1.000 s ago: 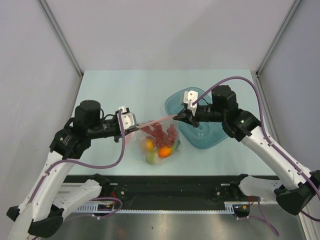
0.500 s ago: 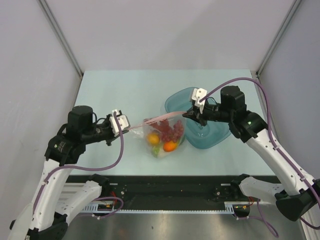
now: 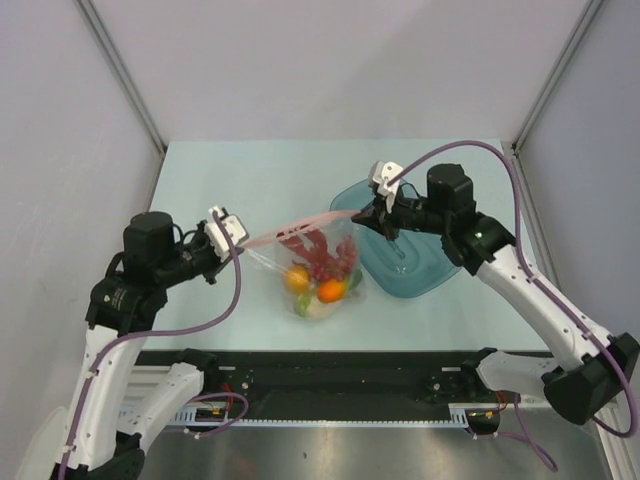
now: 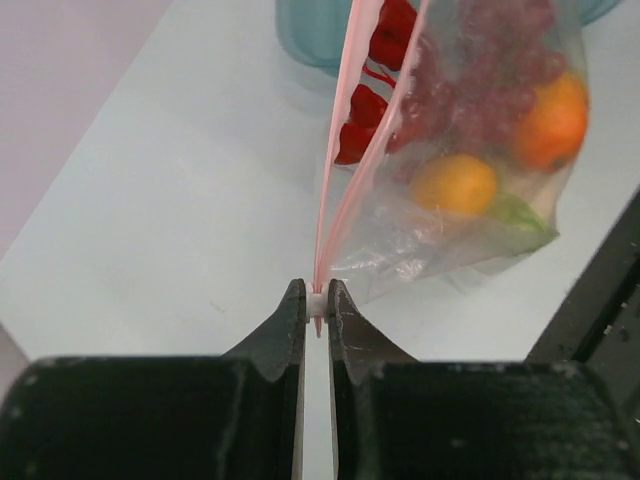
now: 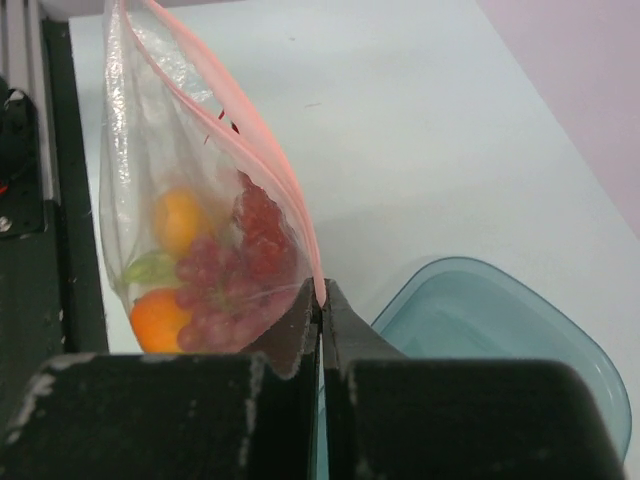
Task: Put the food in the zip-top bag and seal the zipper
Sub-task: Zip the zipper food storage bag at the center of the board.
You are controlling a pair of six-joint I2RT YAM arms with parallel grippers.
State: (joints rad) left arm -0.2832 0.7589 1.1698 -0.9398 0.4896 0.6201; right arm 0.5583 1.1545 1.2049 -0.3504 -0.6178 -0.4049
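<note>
Clamping the left gripper [image 4: 317, 298] down narrow on the small white slider [image 4: 317, 303] at the end of the zipper [image 4: 337, 150], jaws nearly together around it. Pinching the right gripper [image 5: 320, 292] fully closed on the opposite corner of the same pink-red strip, just above the rim of the blue bowl [image 3: 420, 275]. Stretching the zip-top bag [image 3: 322, 272] between the two, the mouth edge running as a taut line across the top view and the body hanging below toward the table [image 3: 240, 180]; not telling whether the bottom is resting there.

Carrying the food inside already: an orange fruit [image 3: 331, 291], a yellow fruit [image 3: 297, 279], a dark red clump [image 3: 336, 260], red lobster parts [image 4: 362, 110] and a green piece [image 4: 515, 212], all gathering at the low end of the bag.

Judging the loading as done and the sealing as the step in hand: in the left wrist view, two tracks of the strip spreading apart just beyond the slider, so the mouth looking unsealed along most of its length.

Calling next for running the slider along the strip toward the right gripper, keeping that far corner anchored and the strip tight and straight, so the tracks are meeting rather than buckling.
</note>
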